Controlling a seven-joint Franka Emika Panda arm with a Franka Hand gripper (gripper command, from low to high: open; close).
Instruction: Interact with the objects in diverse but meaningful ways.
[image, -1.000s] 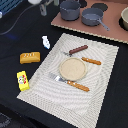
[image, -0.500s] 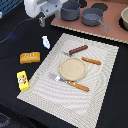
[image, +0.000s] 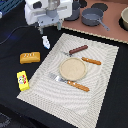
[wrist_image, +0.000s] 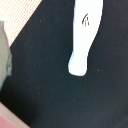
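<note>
Lowered since earlier, the pincer (image: 50, 31) hovered above the fish (image: 46, 42); grip open, nothing yet handled

One sausage (image: 78, 49), one fish (image: 46, 42), one carton (image: 22, 80), one loaf (image: 30, 57), one plate (image: 73, 68), one fork (image: 70, 82), one knife (image: 91, 61), two pots (image: 92, 18).

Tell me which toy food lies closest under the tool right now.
The white-grey fish, on the dark surface just off the mat's corner, directly below the tool. The orange loaf, yellow carton and brown sausage lie farther off.
</note>
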